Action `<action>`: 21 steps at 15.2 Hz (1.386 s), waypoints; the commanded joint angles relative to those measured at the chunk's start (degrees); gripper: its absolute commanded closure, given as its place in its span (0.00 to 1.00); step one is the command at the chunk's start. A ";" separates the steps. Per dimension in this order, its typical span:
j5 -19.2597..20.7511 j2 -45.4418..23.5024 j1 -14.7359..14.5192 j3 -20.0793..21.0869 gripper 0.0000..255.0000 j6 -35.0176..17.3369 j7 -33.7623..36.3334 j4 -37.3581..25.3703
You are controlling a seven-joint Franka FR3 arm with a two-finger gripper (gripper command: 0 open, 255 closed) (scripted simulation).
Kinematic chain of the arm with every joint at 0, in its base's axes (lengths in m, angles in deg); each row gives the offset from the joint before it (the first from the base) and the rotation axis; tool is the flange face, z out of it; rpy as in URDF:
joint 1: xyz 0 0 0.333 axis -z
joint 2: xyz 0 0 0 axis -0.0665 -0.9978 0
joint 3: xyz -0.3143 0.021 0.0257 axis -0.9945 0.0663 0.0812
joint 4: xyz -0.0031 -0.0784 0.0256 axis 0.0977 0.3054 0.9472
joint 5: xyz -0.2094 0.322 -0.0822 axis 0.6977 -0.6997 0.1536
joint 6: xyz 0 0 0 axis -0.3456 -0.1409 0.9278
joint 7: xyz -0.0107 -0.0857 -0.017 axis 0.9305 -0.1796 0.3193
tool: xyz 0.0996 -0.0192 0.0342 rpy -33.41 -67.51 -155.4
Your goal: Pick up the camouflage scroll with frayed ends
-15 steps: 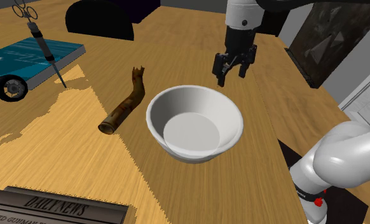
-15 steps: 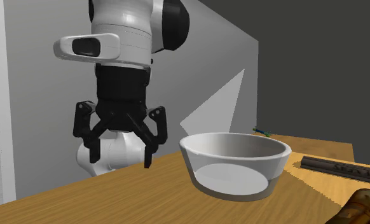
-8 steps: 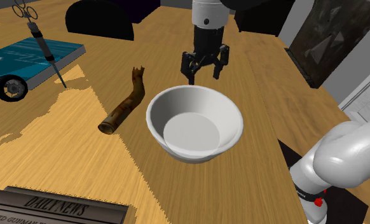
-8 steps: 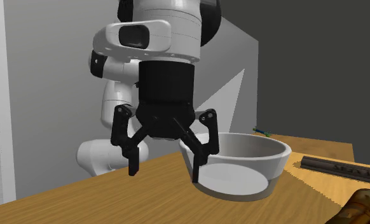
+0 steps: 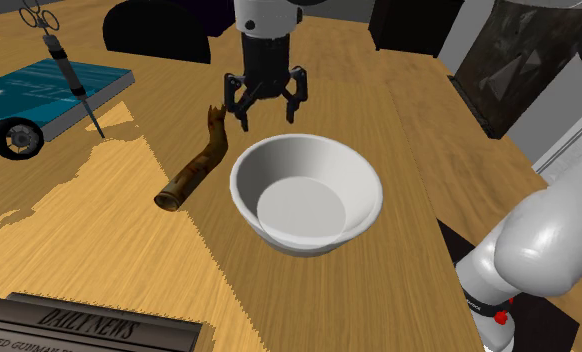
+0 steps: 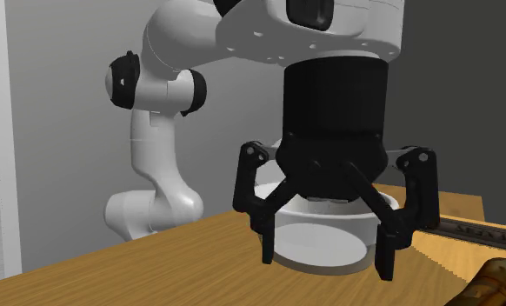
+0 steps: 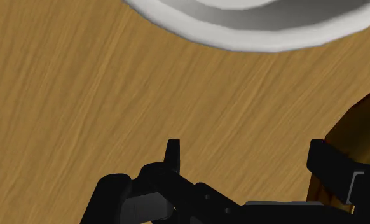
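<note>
Worktop: wooden planks are stretching under my fingers, which are hanging above bare wood without touching it.
Bowl: white and upright, it is sitting on the worktop just beside my fingers, its rim close to the tips.
Scroll: mottled brown, it is lying flat on the worktop to the right of my fingers in the wrist view, its frayed end near one tip and outside the gap.
Fingers: I am holding them spread wide, gripping nothing.
</note>
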 commanded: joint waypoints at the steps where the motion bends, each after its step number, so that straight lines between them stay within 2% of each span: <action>1: 2.47 -5.24 -1.25 1.05 0.00 0.44 3.90 -5.53; 4: 6.58 -13.38 -4.45 1.83 0.00 2.33 9.25 -15.20; 7: 10.82 -22.06 -9.01 1.54 0.00 5.59 13.55 -27.00; 14: 9.89 -20.31 -7.61 1.33 0.00 -0.77 13.32 -18.99; 16: 9.85 -20.21 -7.51 1.32 0.00 -1.27 13.31 -18.40; 17: 9.90 -20.33 -7.53 1.30 1.00 -1.18 13.28 -18.60; 21: 9.88 -20.29 -7.52 1.30 1.00 -1.23 13.29 -18.51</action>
